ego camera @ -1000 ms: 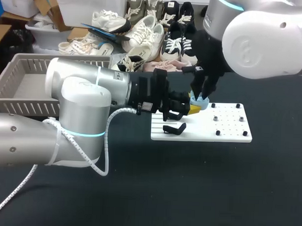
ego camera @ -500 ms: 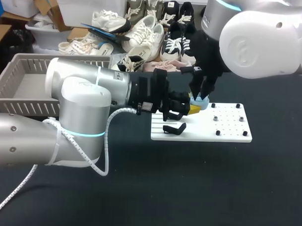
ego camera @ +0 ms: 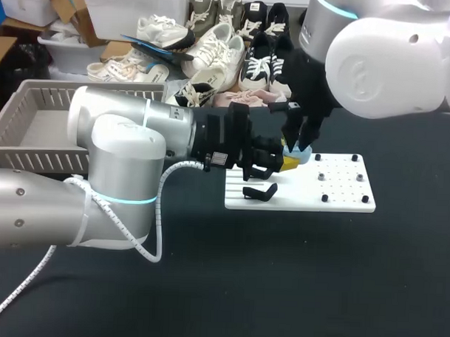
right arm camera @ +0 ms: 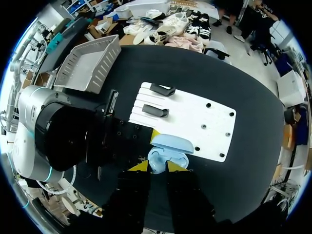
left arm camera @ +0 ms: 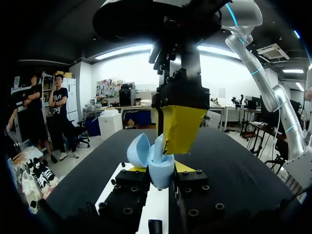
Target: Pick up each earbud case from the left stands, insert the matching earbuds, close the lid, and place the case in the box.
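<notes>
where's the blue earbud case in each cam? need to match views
Head view: earbud case at the white board's far edge, where both arms meet.
Left wrist view: case open, held between the left gripper's jaws.
Right wrist view: case just ahead of the right gripper.
Shared landmark: the white board.

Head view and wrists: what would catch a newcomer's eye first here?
The light blue earbud case with its lid open, clamped in the left gripper just above the white board. The right gripper stands directly over the case's open top, so both arms meet at one spot.
</notes>
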Available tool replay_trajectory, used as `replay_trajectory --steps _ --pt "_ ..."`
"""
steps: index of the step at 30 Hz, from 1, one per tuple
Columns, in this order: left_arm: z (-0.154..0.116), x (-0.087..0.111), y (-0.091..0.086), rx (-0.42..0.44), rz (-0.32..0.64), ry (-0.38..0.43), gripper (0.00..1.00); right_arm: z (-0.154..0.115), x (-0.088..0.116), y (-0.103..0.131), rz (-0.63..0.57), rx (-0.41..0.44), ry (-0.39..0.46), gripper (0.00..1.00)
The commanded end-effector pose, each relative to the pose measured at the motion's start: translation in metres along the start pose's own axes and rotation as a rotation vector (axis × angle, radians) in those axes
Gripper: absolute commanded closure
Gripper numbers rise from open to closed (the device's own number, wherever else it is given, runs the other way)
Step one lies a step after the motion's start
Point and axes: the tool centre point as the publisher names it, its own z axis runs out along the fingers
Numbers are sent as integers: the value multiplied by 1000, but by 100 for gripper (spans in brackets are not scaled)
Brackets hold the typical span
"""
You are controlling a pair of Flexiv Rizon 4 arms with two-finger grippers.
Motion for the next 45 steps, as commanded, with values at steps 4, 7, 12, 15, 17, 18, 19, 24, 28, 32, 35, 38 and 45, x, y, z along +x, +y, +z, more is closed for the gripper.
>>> replay_trajectory --steps 4,7,12,15,17,18,19,24,28,32,35,38,45 --pt "-1 0 1 1 0 -1 100 2 -1 0 2 -1 5 100" --pt "-1 0 1 1 0 -1 100 3 -1 1 3 -2 8 100" --pt "-1 0 1 1 0 -1 100 4 -2 2 3 -3 11 100" --pt "-1 0 1 1 0 -1 100 3 -3 2 1 -4 12 100" --pt "-1 0 1 1 0 -1 100 3 -3 1 0 -4 13 100" --pt "-1 0 1 1 0 -1 100 3 -4 1 0 -3 13 99" --pt "-1 0 1 1 0 -1 100 3 -4 1 0 -3 13 97" --pt "-1 0 1 1 0 -1 100 3 -4 1 1 -4 14 86" --pt "-1 0 1 1 0 -1 100 3 -4 0 0 -5 13 84" --pt "-1 0 1 1 0 -1 100 2 -5 0 -1 -5 10 79" --pt "-1 0 1 1 0 -1 100 2 -5 0 -2 -5 10 78" --pt "-1 0 1 1 0 -1 100 2 -5 0 -1 -3 12 76" --pt "-1 0 1 1 0 -1 100 -4 -4 0 -2 -1 2 76"
